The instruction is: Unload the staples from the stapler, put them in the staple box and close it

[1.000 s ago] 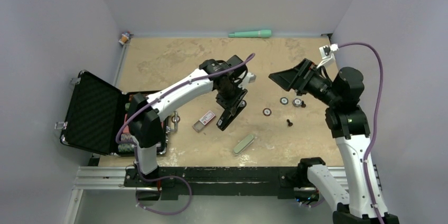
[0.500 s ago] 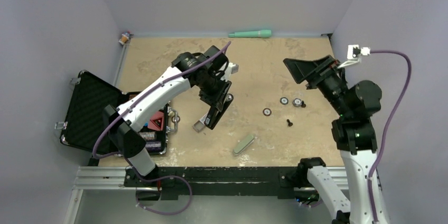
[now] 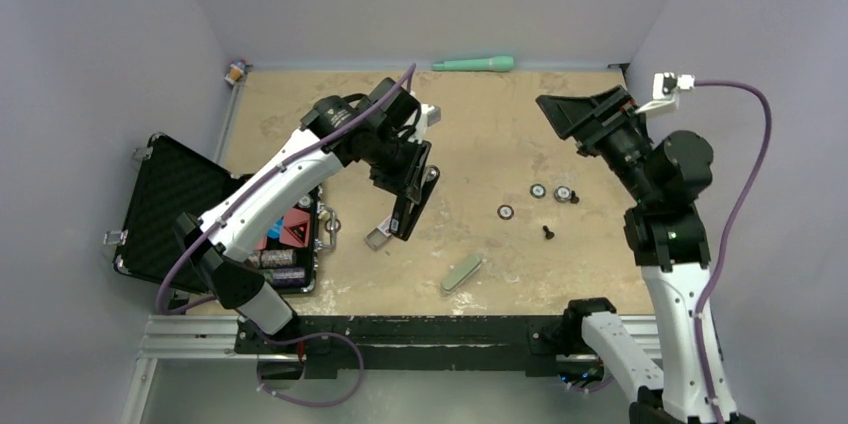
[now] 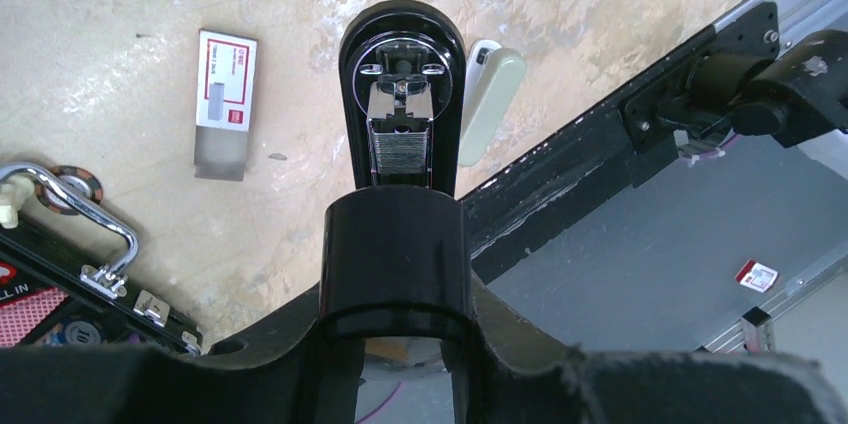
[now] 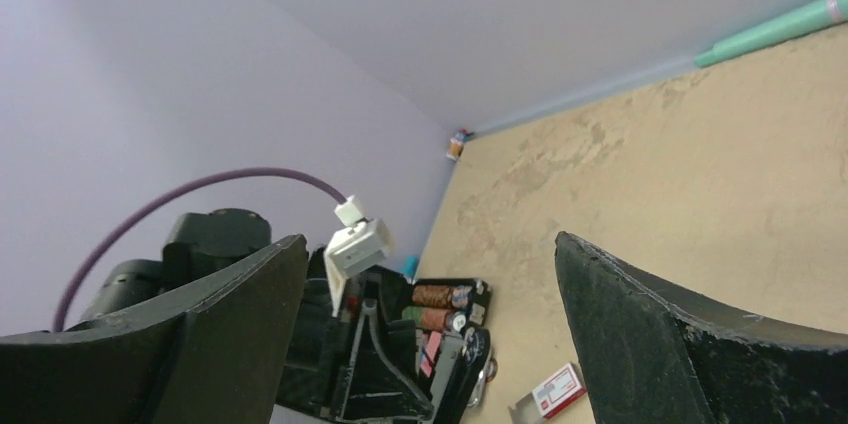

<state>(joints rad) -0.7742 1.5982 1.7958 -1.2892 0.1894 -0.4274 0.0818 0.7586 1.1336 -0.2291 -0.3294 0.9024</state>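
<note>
The left gripper [image 3: 404, 182] has swung the stapler [image 3: 409, 206] toward nine o'clock, and the right gripper [image 3: 585, 112] has backed off, wide open and empty. The stapler hangs clenched above the bench [image 3: 520, 244], nose down, maybe so the staples [image 4: 398, 154] slide out.

Soft, even light, faint shadows; small glint on stapler [image 4: 402, 94] metal.

The black stapler [image 3: 403, 219] is held tilted over the tan surface [image 3: 520, 244] by the left gripper [image 3: 412, 184]; the right gripper [image 3: 578, 112] is seen well apart at the right, jaws spread wide.
</note>
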